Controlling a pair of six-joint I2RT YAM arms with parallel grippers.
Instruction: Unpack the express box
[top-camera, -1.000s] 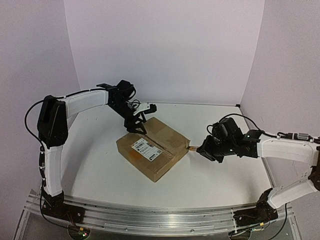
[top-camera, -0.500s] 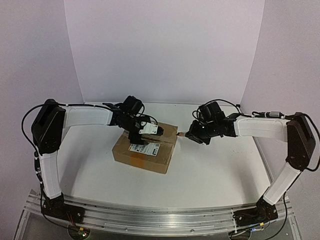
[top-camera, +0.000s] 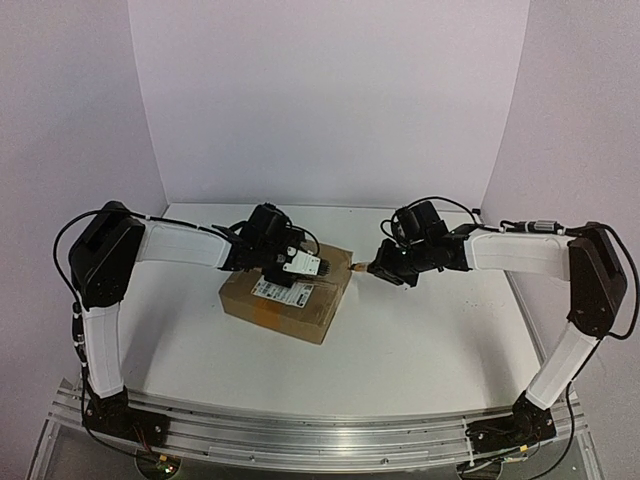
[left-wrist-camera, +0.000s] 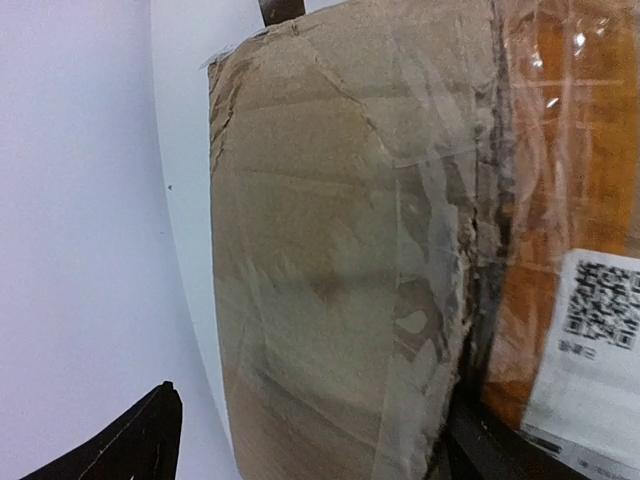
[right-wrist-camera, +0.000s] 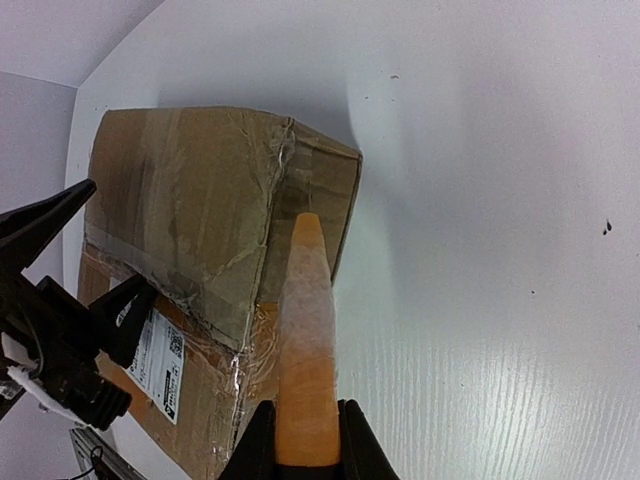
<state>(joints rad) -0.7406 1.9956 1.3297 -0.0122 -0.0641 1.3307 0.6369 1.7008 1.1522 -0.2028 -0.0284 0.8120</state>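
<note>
Right fingers (right-wrist-camera: 256, 452) stay clamped on an orange strip (right-wrist-camera: 305, 340), its tip now at the box (top-camera: 285, 308) corner. Left fingers (left-wrist-camera: 125, 450), spread wider, straddle the top. The box, turned mid-surface (top-camera: 430, 340), looks slit along the top seam and braced for opening.

No word, brand or number is legible in any view. Only printed item: a white rectangular paper label (left-wrist-camera: 592, 372) stuck on the top face of the brown corrugated cardboard shipping box (left-wrist-camera: 340, 260). In the left wrist view it carries a black square matrix code (left-wrist-camera: 603, 300) with lines of small print beneath, too blurred to make out; in the top and right wrist views the label shows only dark marks on white.
</note>
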